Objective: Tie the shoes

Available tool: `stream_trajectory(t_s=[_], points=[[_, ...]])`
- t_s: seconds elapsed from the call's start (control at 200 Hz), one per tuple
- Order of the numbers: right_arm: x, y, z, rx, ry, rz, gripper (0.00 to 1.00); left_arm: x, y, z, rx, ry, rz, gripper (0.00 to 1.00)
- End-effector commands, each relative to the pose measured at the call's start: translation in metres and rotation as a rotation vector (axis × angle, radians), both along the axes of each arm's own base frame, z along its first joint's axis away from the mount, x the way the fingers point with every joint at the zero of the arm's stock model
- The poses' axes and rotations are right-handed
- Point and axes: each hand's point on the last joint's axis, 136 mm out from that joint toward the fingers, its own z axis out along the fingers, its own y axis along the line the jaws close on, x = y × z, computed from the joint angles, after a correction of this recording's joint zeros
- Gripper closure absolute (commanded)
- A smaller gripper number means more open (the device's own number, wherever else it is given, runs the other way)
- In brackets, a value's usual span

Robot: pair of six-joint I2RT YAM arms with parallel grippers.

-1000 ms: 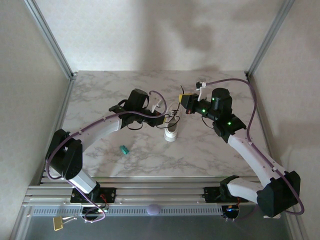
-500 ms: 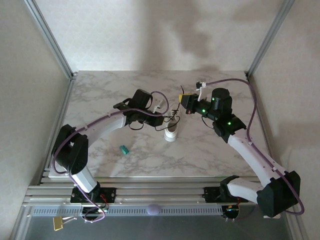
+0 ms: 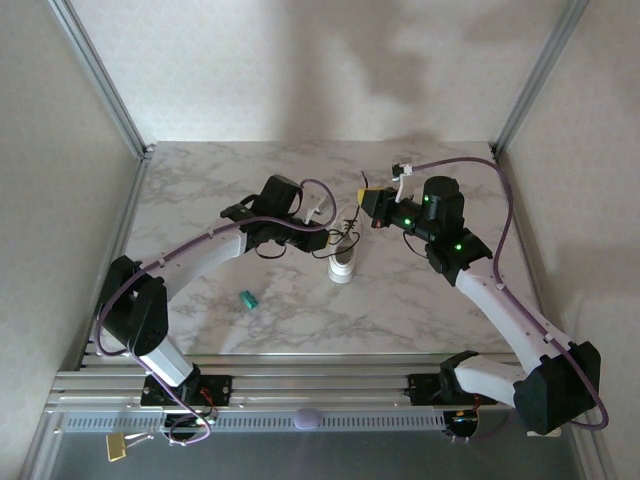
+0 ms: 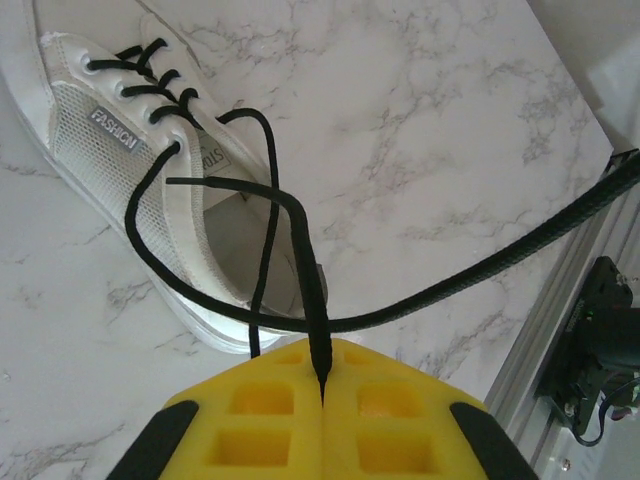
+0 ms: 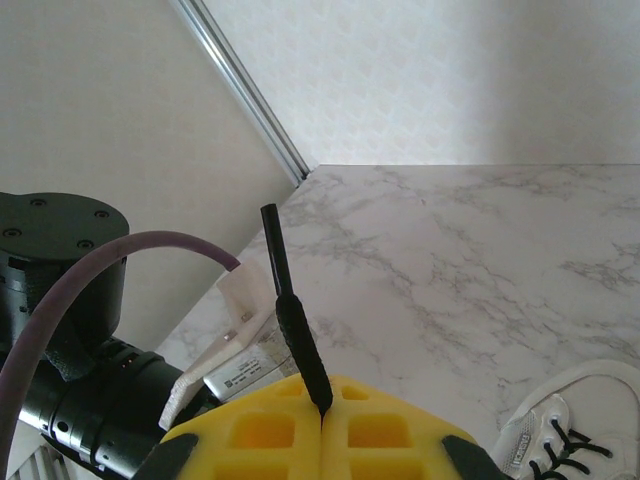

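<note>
Checking grips at this moment — both sets of fingers are pressed together on lace, no gap showing.

Sneaker (image 3: pixel 343 262) sits sole-down on the marble table (image 3: pixel 200 190), between the two grippers. Left gripper (image 3: pixel 328 238) is just beside the sneaker on its left. Right gripper (image 3: pixel 367 204) is just beyond the sneaker, to its right and further back. Teal object (image 3: pixel 248 299) lies well apart from the sneaker, on the left arm's side, nearer the bases.

Left wrist view:
- Left gripper (image 4: pixel 322 385) has its yellow pads (image 4: pixel 260 400) closed flat against each other, with a black lace (image 4: pixel 312 300) pinched in the seam.
- That lace runs from the seam up toward the sneaker (image 4: pixel 120 150), crossing over the open collar.
- A second strand (image 4: pixel 480 275) loops round the sneaker's side and runs off to the right edge of the frame, lifted off the table.
- Lacing through the eyelets is in place and no bow is tied.

Right wrist view:
- Right gripper (image 5: pixel 322 410) is clamped on a lace end (image 5: pixel 295 325), and the stiff tip pokes up above the seam.
- Sneaker (image 5: pixel 560 430) shows at the bottom right corner, below and right of the pads, with white mesh and a few black crossings visible.
- Left arm's black housing and purple cable (image 5: pixel 120 260) sit to the left of the pads.
</note>
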Motion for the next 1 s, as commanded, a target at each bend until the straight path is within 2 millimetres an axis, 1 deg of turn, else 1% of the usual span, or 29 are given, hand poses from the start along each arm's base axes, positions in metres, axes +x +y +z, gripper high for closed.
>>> stream_trajectory(t_s=[0.0, 0.14, 0.365, 0.485, 0.621, 0.746, 0.996], points=[[0.002, 0.003, 0.001, 0.003, -0.019, 0.008, 1.0, -0.01, -0.003, 0.008, -0.028, 0.022, -0.022, 1.0], [0.002, 0.004, 0.0, 0.003, -0.016, 0.008, 1.0, -0.014, -0.002, 0.009, -0.033, 0.039, -0.019, 1.0], [0.002, 0.005, -0.002, 0.005, -0.013, 0.013, 1.0, -0.015, 0.004, -0.005, -0.002, 0.082, 0.023, 1.0], [0.002, 0.005, -0.002, 0.009, -0.01, 0.015, 1.0, -0.006, 0.011, -0.014, 0.042, 0.092, 0.074, 1.0], [0.002, 0.005, -0.003, 0.008, -0.01, 0.014, 1.0, 0.009, 0.019, -0.021, 0.094, 0.09, 0.151, 1.0], [0.001, 0.004, -0.004, 0.004, -0.011, 0.011, 1.0, 0.018, 0.02, -0.029, 0.148, 0.098, 0.184, 1.0], [0.0, 0.002, -0.005, -0.003, -0.013, 0.004, 1.0, 0.028, 0.022, -0.045, 0.264, 0.091, 0.231, 1.0]])
